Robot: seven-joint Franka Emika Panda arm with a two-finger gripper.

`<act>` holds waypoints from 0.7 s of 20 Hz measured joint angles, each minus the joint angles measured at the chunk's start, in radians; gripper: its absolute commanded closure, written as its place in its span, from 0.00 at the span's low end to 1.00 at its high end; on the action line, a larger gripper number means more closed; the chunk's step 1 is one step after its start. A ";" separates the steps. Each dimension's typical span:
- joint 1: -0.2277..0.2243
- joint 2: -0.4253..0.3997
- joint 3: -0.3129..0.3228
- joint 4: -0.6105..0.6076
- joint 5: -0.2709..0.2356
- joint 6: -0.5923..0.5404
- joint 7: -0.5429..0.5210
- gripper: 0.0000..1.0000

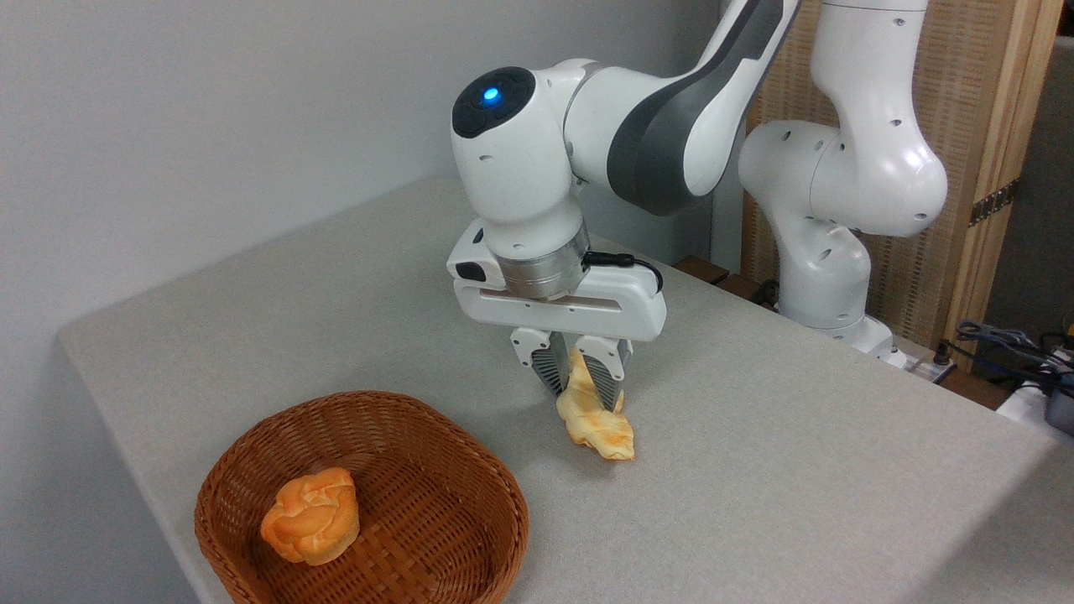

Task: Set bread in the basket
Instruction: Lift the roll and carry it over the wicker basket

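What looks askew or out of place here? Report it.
The bread lies on the table, pinched around its middle by the gripper. Otherwise nothing: basket upright, bun inside.

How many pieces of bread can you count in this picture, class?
2. A loaf is held between the end effector's fingers, on the table; a bun lies in the basket. None seems hidden.
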 measured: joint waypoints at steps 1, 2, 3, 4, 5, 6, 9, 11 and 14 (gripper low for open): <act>0.000 0.000 0.000 0.004 0.000 -0.005 0.001 0.73; 0.000 0.001 0.000 0.018 0.000 -0.024 0.006 0.72; -0.001 0.003 -0.002 0.043 0.000 -0.062 0.024 0.72; -0.002 0.008 -0.004 0.083 0.000 -0.119 0.061 0.71; -0.003 0.017 -0.006 0.128 0.000 -0.171 0.095 0.63; -0.004 0.030 -0.007 0.188 0.000 -0.218 0.130 0.63; -0.004 0.092 -0.012 0.367 0.000 -0.246 0.189 0.63; -0.006 0.143 -0.015 0.466 0.000 -0.246 0.191 0.63; -0.007 0.231 -0.016 0.615 -0.002 -0.240 0.163 0.44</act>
